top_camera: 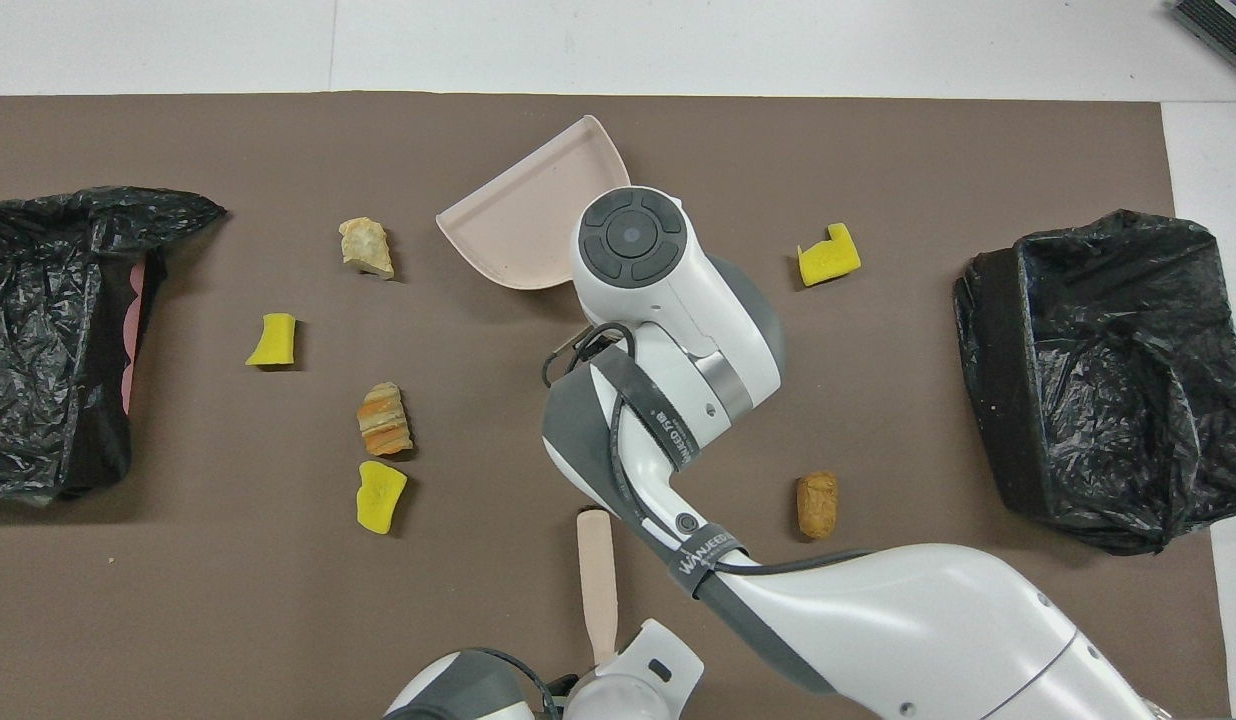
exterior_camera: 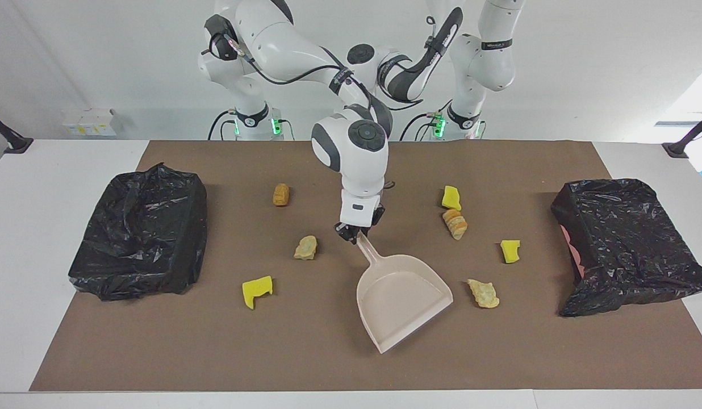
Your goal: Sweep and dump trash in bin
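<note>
Right gripper (exterior_camera: 355,234) clamped on dustpan (exterior_camera: 401,300) handle, pan angled away from the robot, probably lining up a scoop. Trash (exterior_camera: 483,293) scattered across the counter (exterior_camera: 305,352), none binned. Left gripper (top_camera: 618,672) holding brush (top_camera: 596,570), fingers unclear.

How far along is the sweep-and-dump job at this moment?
Early. Nothing is swept: all seven scraps lie on the brown mat and the dustpan is empty. In hand: the right gripper is shut on the dustpan's handle, its mouth angled away from the robot. The left gripper is at the brush handle. Sweeping and dumping into a bin remain.
</note>
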{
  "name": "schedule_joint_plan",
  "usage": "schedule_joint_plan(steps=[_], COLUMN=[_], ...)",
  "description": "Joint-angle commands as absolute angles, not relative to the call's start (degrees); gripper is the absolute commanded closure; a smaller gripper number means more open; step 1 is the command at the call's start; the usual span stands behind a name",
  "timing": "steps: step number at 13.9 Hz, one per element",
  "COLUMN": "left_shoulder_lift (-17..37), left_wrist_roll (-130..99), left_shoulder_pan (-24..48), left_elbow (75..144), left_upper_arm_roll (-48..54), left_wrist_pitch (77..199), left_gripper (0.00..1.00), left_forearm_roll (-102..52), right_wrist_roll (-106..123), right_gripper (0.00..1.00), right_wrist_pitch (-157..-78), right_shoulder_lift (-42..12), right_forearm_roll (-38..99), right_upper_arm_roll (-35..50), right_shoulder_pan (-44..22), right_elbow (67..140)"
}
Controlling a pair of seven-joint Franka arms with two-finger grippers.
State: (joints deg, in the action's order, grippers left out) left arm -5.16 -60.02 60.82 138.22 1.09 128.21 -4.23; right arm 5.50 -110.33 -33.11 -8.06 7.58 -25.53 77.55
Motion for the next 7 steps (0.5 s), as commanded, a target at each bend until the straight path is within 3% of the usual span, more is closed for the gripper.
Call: schedule_joint_plan(steps=[1, 7], left_shoulder_lift=[-6.4, -5.7], left_wrist_roll=[-55.8, -51.6], left_shoulder_pan=[55.0, 40.4], left_elbow=[136.0, 131.0], left_upper_arm_roll=[1.1, 1.1], left_wrist_pitch=[122.4, 117.8], left_gripper=[1.0, 1.0], left_forearm_roll=[-4.8, -0.9], right_wrist_roll=[19.8, 43.9], right_gripper=[1.0, 1.0], right_wrist_pitch=[-107.5, -100.7], right_shoulder_lift=[-33.0, -31.7], right_forearm_roll=[-9.2, -19.1], right_upper_arm_roll=[8.2, 8.8], right_shoulder_pan=[-23.4, -24.3], right_elbow=[76.3, 75.7])
